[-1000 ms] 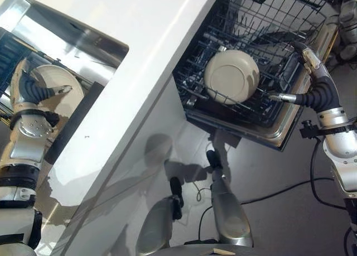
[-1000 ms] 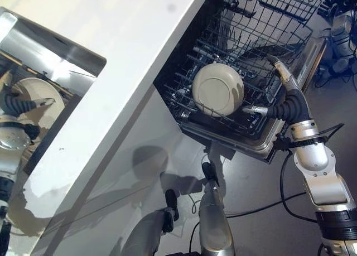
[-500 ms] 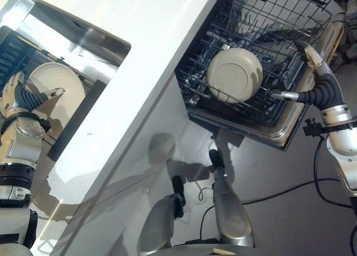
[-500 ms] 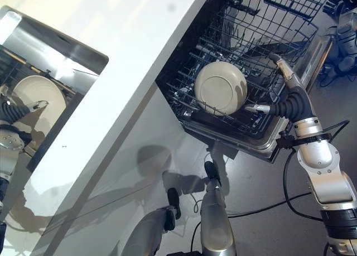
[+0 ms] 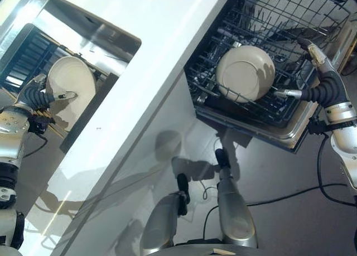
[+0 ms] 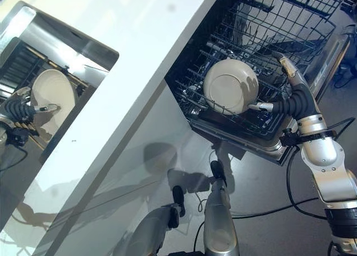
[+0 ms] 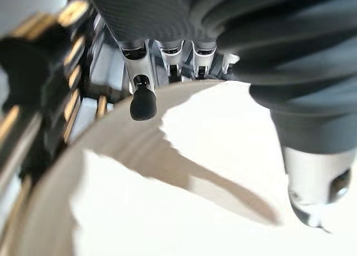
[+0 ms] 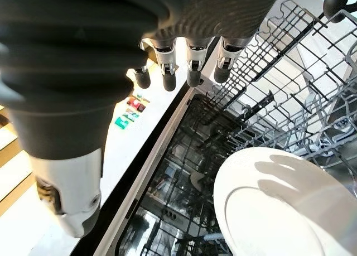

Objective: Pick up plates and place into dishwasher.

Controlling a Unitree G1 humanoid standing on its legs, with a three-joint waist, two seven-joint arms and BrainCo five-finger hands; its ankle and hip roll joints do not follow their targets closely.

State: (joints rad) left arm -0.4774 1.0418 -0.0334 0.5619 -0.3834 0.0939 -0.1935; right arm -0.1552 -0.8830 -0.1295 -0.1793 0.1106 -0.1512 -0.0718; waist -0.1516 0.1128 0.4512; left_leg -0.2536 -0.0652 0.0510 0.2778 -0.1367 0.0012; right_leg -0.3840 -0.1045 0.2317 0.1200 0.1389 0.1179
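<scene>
**A:** White countertop (image 5: 150, 49) runs between a steel sink (image 5: 106, 35) and the pulled-out dishwasher rack (image 5: 279, 22). Status on plates?

**B:** Two cream plates logged. One plate in the rack (image 5: 245, 73) lies nearly flat on top of the tines. Right hand (image 5: 319, 83) sits just beside its rim, fingers straight and spread past the plate's far side, thumb pointing toward the rim. In the right wrist view the fingertips (image 8: 169, 80) hang free above the wire grid and close on nothing. Whether the thumb tip touches the rim, I cannot tell.

**A:** And the other one?

**B:** Plate in the sink (image 5: 71, 91), upright against a dark dish rack (image 5: 30, 52). Left hand (image 5: 38, 97) is at its edge. The left wrist view shows the fingers (image 7: 142, 102) spread open at the plate's rim and the thumb over its face, so the plate is not held between thumb and fingers. I read that as an open hand at the rim.

**A:** Progress?

**B:** Judgement only: one plate is racked and released or nearly so. The second is not yet gripped and still in the sink. It has to cross the countertop and go into an open slot next to the first plate. Whether more plates wait in the sink is hidden.

**A:** Risk?

**B:** A rim-only hold could slip in transit.
</scene>
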